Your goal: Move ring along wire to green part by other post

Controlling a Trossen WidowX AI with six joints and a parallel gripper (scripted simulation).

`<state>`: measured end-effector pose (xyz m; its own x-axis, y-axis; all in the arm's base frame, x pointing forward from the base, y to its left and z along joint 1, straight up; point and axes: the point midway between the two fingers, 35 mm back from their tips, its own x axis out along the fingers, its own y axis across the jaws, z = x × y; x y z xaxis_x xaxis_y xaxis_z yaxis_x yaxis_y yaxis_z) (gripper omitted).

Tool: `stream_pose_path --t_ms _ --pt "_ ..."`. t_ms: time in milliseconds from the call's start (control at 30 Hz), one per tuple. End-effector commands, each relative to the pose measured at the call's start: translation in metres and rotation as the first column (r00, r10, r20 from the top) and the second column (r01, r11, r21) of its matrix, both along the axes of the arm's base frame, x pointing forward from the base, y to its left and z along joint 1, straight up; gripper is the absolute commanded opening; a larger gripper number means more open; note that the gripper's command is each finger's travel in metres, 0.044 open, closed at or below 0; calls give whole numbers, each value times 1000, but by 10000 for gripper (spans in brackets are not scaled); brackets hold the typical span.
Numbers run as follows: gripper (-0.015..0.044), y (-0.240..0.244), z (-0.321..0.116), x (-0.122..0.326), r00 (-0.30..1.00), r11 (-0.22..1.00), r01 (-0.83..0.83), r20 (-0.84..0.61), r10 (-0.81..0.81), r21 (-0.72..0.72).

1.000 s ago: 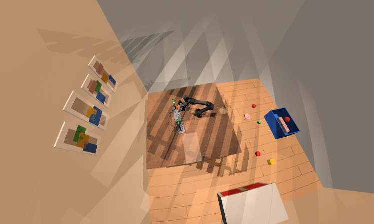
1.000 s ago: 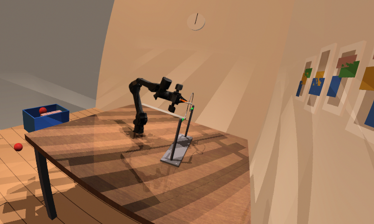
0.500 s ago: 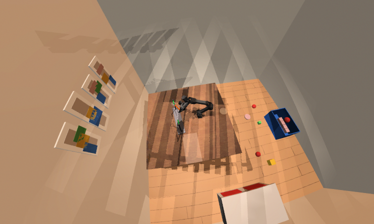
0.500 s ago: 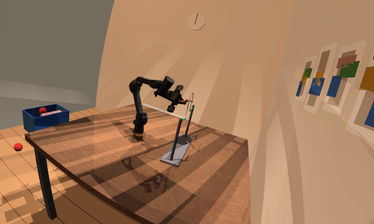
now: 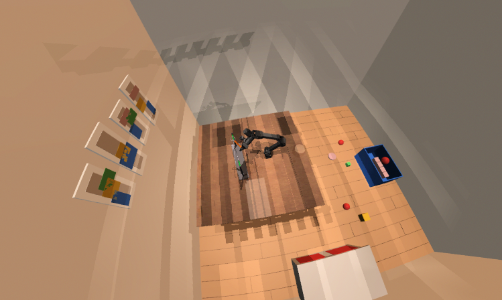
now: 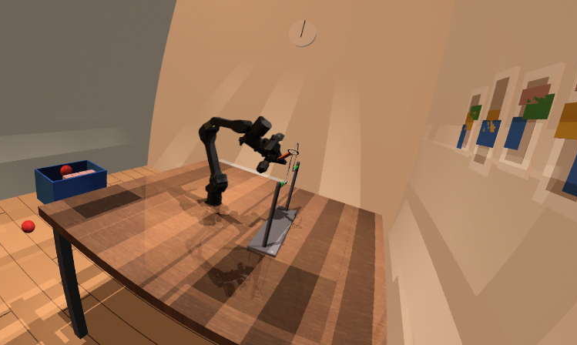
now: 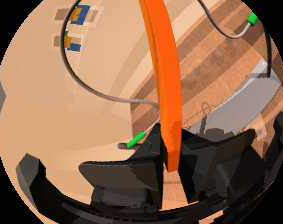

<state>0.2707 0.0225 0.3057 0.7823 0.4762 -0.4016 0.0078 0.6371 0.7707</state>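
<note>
My gripper (image 5: 241,147) (image 6: 280,158) (image 7: 162,125) is shut on the orange handle (image 5: 237,143) (image 6: 284,155) (image 7: 170,75). The ring (image 6: 288,152) is at the handle's far end, high on the wire's tall arch and above the far post (image 6: 290,195). The wire seems to pass through it; the clearance is too small to tell. The ring is outside the wrist view. The far green part (image 6: 296,167) (image 7: 136,139) lies below the ring. The other green part (image 6: 281,183) (image 7: 252,19) is beside the near post (image 6: 271,214). The grey wire (image 7: 64,50) curves left of the handle.
The grey base (image 6: 275,233) carries both posts on the wooden table (image 6: 174,239). In the wrist view, the far green part and its post end show close beyond the left finger. A blue bin (image 5: 368,179) (image 6: 78,186) stands on the floor, away from the arm.
</note>
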Motion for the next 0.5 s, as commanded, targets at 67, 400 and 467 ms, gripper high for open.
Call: stream_pose_path --t_ms 67,400,467 --pt "-150 -2 -1 1 1000 996 2 11 -1 -93" --pt "-150 -7 -6 1 1000 967 13 25 -7 -253" --pt "-150 -8 -7 1 1000 959 15 28 -7 -284"
